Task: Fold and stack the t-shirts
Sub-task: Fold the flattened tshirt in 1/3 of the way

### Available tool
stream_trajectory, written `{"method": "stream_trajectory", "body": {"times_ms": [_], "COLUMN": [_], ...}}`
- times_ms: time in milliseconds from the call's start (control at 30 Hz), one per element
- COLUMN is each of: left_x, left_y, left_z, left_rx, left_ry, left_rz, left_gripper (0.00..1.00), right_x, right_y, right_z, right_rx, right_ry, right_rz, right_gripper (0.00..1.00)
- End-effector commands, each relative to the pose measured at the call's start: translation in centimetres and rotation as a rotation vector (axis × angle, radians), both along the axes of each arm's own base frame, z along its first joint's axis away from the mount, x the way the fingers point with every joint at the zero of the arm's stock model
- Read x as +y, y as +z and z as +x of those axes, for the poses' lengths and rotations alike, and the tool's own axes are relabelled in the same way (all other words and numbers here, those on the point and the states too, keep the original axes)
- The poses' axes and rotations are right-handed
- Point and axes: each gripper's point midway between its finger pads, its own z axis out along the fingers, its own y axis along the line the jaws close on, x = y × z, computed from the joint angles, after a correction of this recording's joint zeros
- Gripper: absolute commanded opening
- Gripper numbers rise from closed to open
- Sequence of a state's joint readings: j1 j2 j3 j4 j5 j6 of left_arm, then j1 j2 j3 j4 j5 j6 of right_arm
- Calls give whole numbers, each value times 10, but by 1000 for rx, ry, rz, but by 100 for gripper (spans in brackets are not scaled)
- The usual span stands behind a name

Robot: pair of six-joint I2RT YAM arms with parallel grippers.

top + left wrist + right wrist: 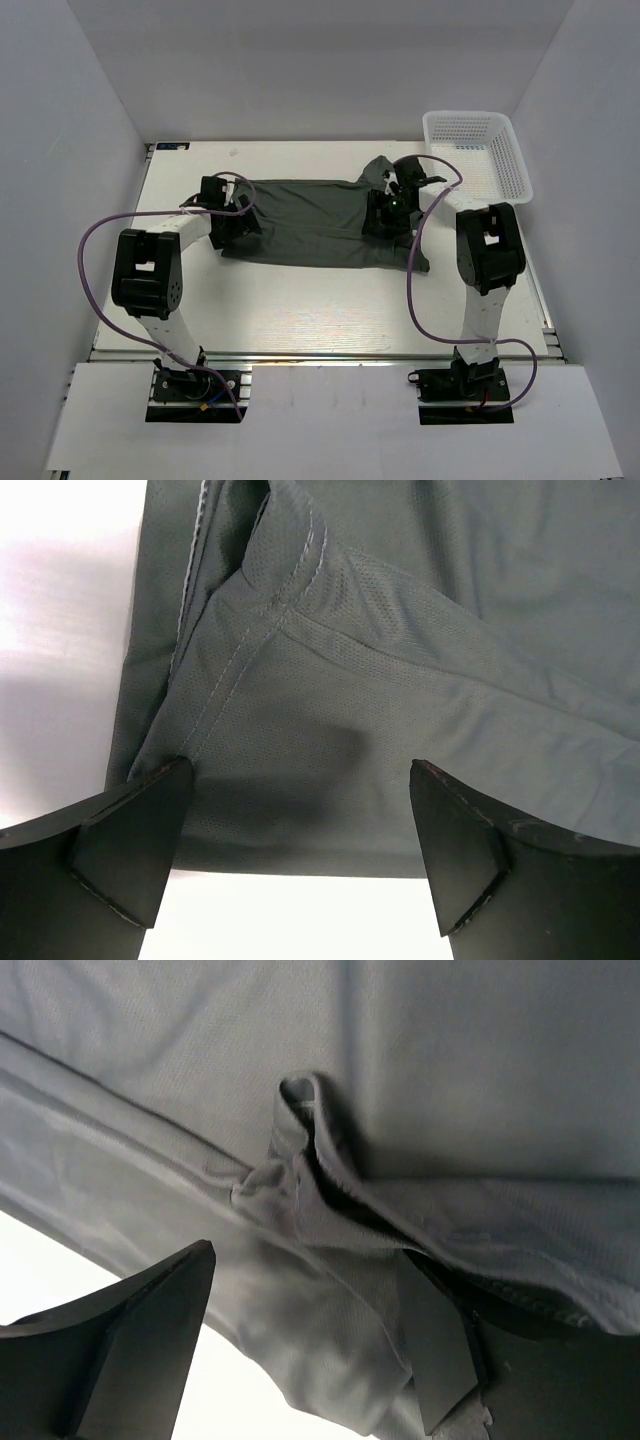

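One dark grey-green t-shirt lies spread across the middle of the table, with a bunched sleeve at its right end. My left gripper sits low at the shirt's left edge. In the left wrist view it is open wide, with the stitched hem of the t-shirt running up against the left finger. My right gripper is over the shirt's right part. In the right wrist view it is also open, a crumpled fold of the t-shirt hangs between the fingers, and cloth drapes over the right finger.
A white mesh basket stands at the back right corner, just beyond the right arm. Purple cables loop from both arms over the table. Bare pale tabletop lies in front of the shirt. Grey walls close in the left, right and back sides.
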State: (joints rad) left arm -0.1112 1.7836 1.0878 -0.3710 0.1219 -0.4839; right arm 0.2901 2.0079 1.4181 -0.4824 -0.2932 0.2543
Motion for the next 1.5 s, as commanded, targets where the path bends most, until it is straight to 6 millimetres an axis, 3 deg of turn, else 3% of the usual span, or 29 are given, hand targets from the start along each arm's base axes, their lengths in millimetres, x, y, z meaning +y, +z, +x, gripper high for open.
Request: {"method": "stream_trajectory", "body": {"times_ms": [0, 200, 367, 500, 533, 600, 700, 733, 800, 833, 867, 900, 967, 1000, 1100, 1133, 1267, 1467], "left_x": [-2, 4, 11, 14, 14, 16, 16, 16, 15, 15, 15, 15, 16, 16, 15, 13, 17, 35], "left_y": [-11, -31, -43, -45, -45, -45, -41, -37, -33, -29, -29, -28, -30, -29, -32, -32, -36, -37], "left_z": [-3, -14, -25, -29, -29, -29, -27, -26, -25, -23, -23, -26, -31, -31, -38, -39, -49, -65], "left_rx": [16, 70, 118, 135, 135, 135, 124, 112, 101, 89, 89, 88, 91, 82, 96, 96, 121, 141], "left_ry": [-28, -37, -30, -34, -34, -30, -29, -29, -28, -28, -28, -28, -28, -27, -24, -29, -24, 38], "left_rz": [4, 37, 78, 93, 93, 101, 100, 99, 98, 97, 97, 97, 97, 96, 85, 77, 90, 150], "left_gripper": [100, 100, 100, 100, 100, 100, 100, 100, 100, 100, 100, 100, 100, 100, 100, 100, 100, 100], "right_x": [7, 26, 26, 24, 21, 19, 10, 6, -5, -9, -11, -19, -22, -28, -32, -35, -44, -76], "right_y": [16, 49, 66, 68, 64, 85, 92, 106, 80, 101, 99, 66, 76, 50, 39, 21, -4, -23], "right_z": [32, 85, 115, 131, 126, 127, 106, 90, 60, 51, 42, 14, 0, -23, -40, -55, -66, -70], "right_rx": [-107, -333, -455, -459, -431, -464, -437, -434, -355, -388, -364, -276, -287, -214, -180, -132, -75, -20], "right_ry": [-19, -48, -98, -94, -80, -79, -83, -85, -103, -114, -134, -140, -156, -162, -193, -195, -241, -376], "right_rz": [28, 137, 146, 115, 85, 70, 48, 45, 12, 25, 40, 16, 39, 22, 47, 42, 46, 19], "right_gripper": [78, 78, 78, 78, 78, 78, 78, 78, 78, 80, 80, 81, 81, 81, 81, 83, 83, 83]}}
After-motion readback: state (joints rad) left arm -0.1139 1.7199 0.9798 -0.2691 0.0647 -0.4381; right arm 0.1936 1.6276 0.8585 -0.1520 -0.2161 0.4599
